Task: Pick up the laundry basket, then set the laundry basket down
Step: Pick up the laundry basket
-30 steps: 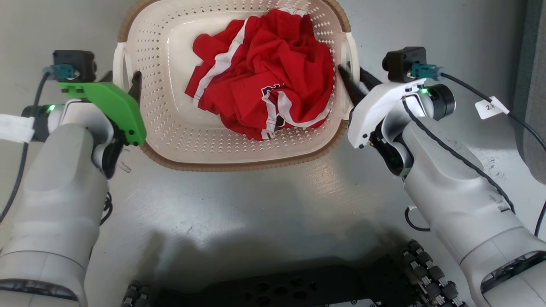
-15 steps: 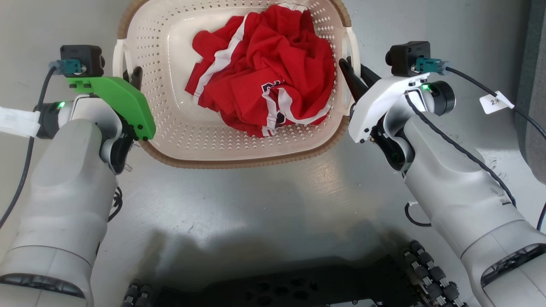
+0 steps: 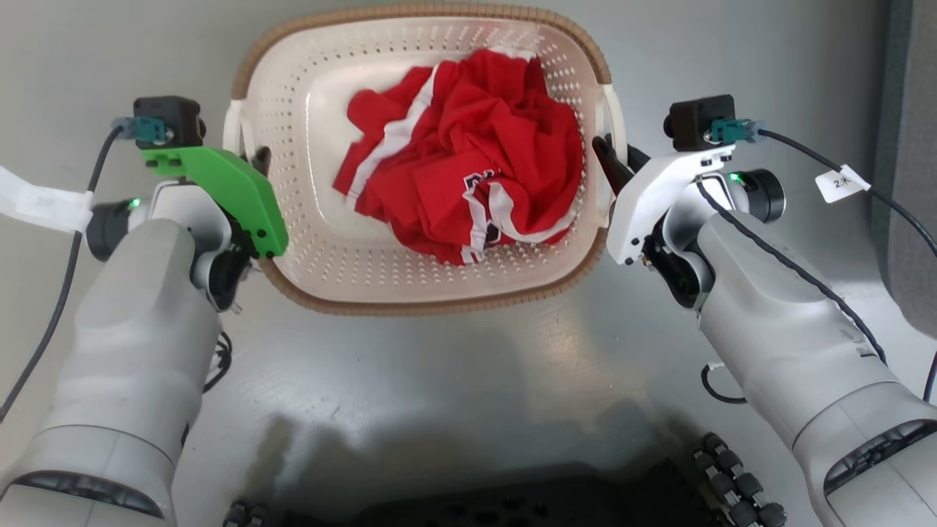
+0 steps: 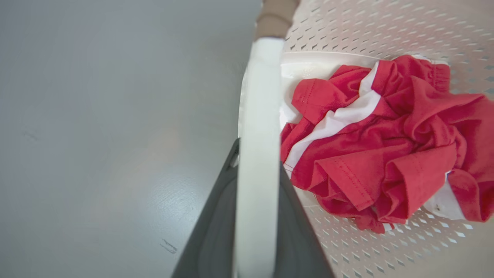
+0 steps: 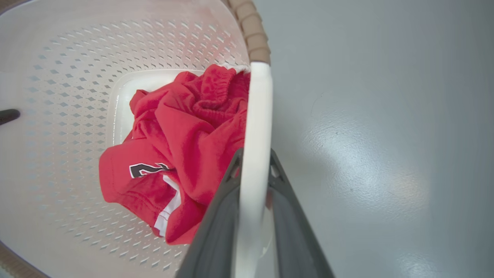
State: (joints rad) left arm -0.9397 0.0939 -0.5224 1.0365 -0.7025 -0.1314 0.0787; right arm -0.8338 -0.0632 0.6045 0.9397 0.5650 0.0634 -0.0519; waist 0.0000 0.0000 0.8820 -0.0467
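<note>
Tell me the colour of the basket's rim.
Brown woven-look rim on the cream perforated plastic basket; best in head view.

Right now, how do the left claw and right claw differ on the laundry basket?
The left claw wears a green cover, the right claw a white cover. From the head, the left claw's fingers barely show; the right claw's show plainly. Both clamp a white handle of the laundry basket.

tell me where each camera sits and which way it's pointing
Head view: on the head, looking down at the basket and floor; both forearms show, left gripper and right gripper at its handles.
Left wrist view: on the left wrist, looking along its fingers clamping the left handle.
Right wrist view: on the right wrist, looking along its fingers clamping the right handle.
All three share the red clothes.
</note>
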